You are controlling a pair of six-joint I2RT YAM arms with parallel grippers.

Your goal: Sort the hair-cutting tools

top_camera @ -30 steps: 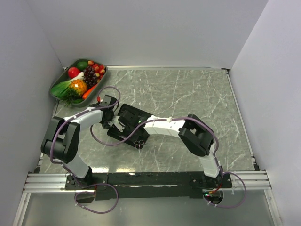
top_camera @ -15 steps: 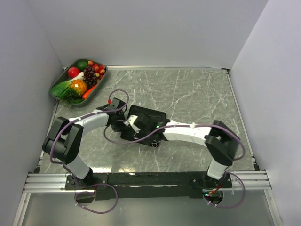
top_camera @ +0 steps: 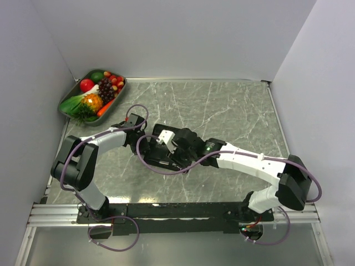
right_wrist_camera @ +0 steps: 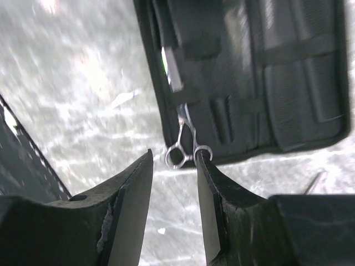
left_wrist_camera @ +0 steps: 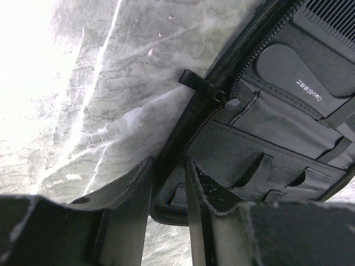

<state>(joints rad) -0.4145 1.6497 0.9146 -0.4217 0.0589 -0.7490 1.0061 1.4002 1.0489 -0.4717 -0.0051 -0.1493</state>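
A black pouch (top_camera: 165,158) lies open on the marble table. My left gripper (top_camera: 144,139) is shut on its zippered edge (left_wrist_camera: 191,119), which sits between the fingers in the left wrist view (left_wrist_camera: 169,166). My right gripper (top_camera: 177,148) is open and empty above the pouch. In the right wrist view (right_wrist_camera: 173,162) a pair of silver scissors (right_wrist_camera: 184,145) is tucked into the pouch (right_wrist_camera: 249,77), with the ring handles past its edge, just beyond the fingertips. A black comb (left_wrist_camera: 333,14) shows in a pouch pocket. The other tools are not clearly visible.
A grey tray of toy fruit and vegetables (top_camera: 93,93) stands at the back left corner. White walls close the table at the back and sides. Purple cables loop over both arms near the pouch.
The pouch has slid right with my left gripper holding its edge. My right arm's elbow has swung far to the right, and its gripper has moved right over the pouch.
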